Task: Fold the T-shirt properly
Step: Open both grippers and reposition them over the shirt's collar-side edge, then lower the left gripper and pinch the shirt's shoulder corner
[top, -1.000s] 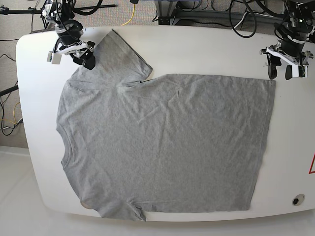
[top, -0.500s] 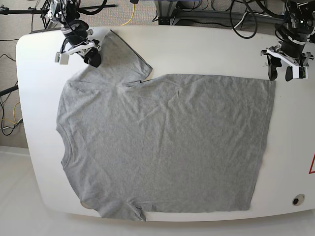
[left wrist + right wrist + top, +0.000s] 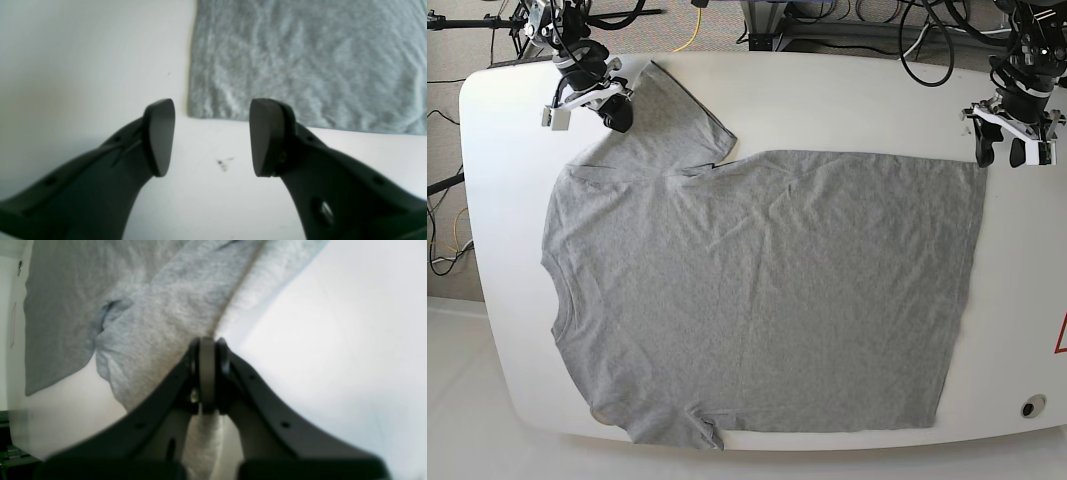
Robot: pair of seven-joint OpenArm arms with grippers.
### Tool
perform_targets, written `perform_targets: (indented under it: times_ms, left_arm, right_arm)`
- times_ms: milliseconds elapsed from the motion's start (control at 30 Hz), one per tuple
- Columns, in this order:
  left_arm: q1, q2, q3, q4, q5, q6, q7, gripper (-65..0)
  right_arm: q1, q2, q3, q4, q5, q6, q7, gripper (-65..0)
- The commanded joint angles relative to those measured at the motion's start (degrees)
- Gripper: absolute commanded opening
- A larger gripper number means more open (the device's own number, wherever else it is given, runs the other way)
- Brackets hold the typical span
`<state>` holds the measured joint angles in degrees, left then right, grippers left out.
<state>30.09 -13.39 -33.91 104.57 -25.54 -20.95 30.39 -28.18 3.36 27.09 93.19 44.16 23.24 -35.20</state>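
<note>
The big heather-grey cotton T-shirt (image 3: 757, 290) lies spread flat on the white rounded desk (image 3: 847, 100), collar toward 9 o'clock. The right gripper (image 3: 207, 373) has its jaws clamped on the sleeve edge up at 11 o'clock (fabric bunched between them). The left gripper (image 3: 211, 136), jaws apart, hovers just off the hem corner at 2 o'clock.

White rounded table (image 3: 847, 100), one small dark smudge (image 3: 223, 164) near an edge: carries one grey T-shirt (image 3: 757, 290) spread flat, collar toward one short end, hem toward the other, lightly creased.
</note>
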Motion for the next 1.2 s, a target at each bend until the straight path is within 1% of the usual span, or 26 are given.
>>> perform_targets:
  times_ms: [0, 167, 433, 767, 900, 1167]
  left_arm:
    - [-0.44, -0.73, -0.67, -0.46, -0.76, -0.22, -1.37, -30.5]
    - [-1.41, -0.95, -0.67, -4.36, -0.68, -0.56, -2.04, -29.2]
    - [-2.38, -0.95, -1.12, -7.56, -1.11, -0.57, -2.35, -27.2]
    - [-3.93, -1.03, -2.62, -11.37, -3.12, -0.77, -2.15, -27.9]
    - [-6.18, -1.61, -2.53, -14.34, -4.91, -1.34, -1.20, -28.0]
    - [-9.02, -2.81, -2.13, -18.67, -6.50, -2.12, -0.11, -28.8]
  right_arm:
    - [-0.27, 0.29, 0.23, 0.31, -1.05, -0.22, -1.46, -65.0]
    - [-0.09, 0.29, 0.23, 0.15, -1.54, -0.46, -1.74, -65.0]
    - [-0.09, 0.34, 0.35, 0.30, -1.50, -0.52, -1.86, -65.0]
    - [-0.12, 0.24, 0.08, 0.19, -1.67, -0.50, -1.99, -65.0]
    - [-0.09, 0.08, -0.01, 0.18, -2.08, -0.30, -2.15, -65.0]
    - [-0.07, 0.04, -0.06, 0.16, -2.11, -0.29, -2.12, -65.0]
